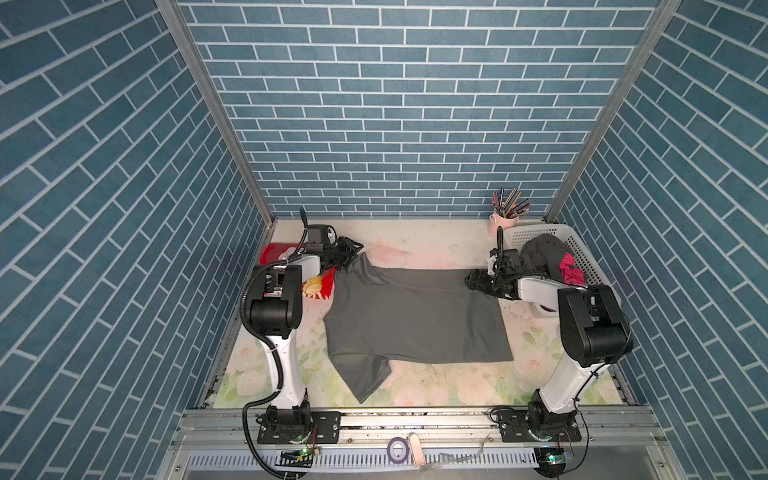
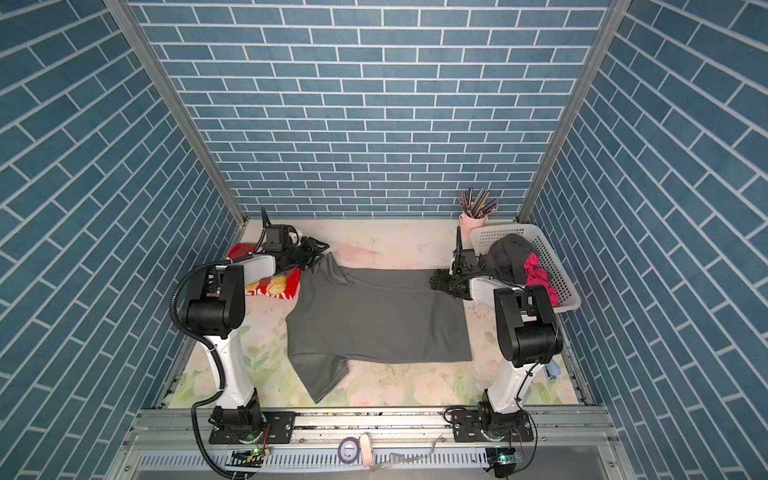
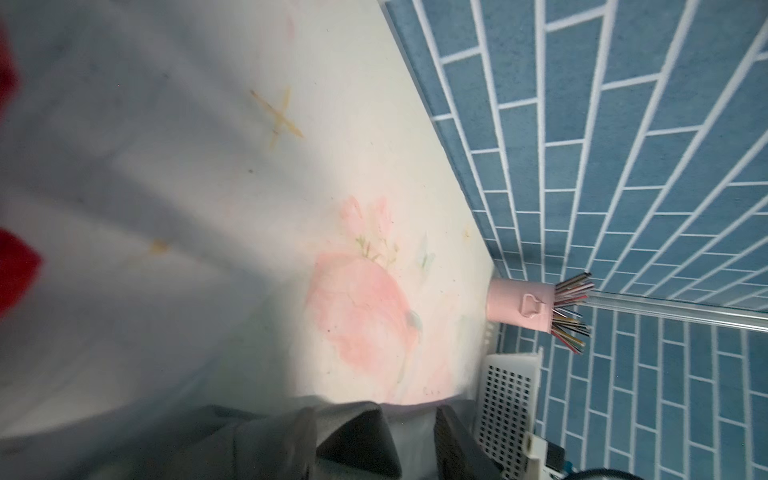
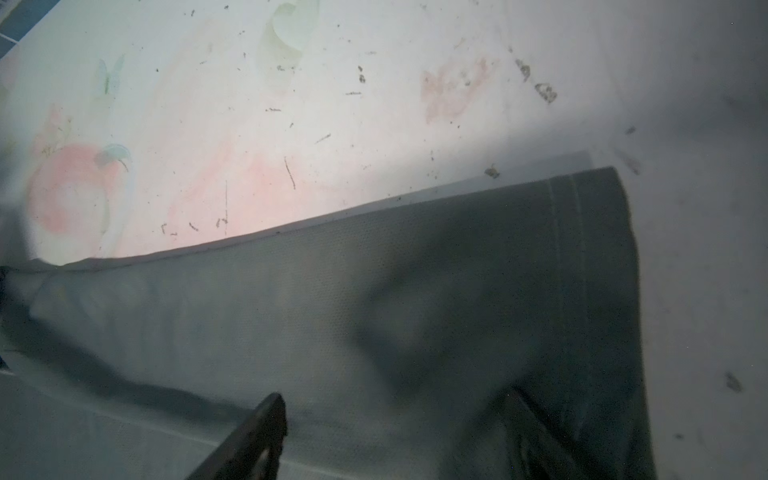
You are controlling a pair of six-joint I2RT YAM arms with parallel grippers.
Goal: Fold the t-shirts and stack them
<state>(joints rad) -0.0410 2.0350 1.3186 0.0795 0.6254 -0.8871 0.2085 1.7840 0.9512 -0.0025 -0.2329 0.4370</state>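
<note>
dark grey t-shirt [image 1: 415, 316] spread flat at centre, far-left sleeve bunched. left gripper [image 3: 409, 415] jaws parted at that sleeve, right gripper [image 4: 395, 395] jaws wide over far-right hem; neither grips. risk: sleeve snags a left finger on lift-off, dragging shirt askew.

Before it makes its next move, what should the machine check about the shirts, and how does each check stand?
1. Body of grey t-shirt lies flat: ok.
2. Left pincer open, gripping nothing: ok.
3. Right pincer open above the hem: ok.
4. Near sleeve folded in: not ok, it sticks out.
5. Grey cloth clear of red t-shirt: cannot tell.
6. Basket emptied: not ok, shirts lie inside.
</note>
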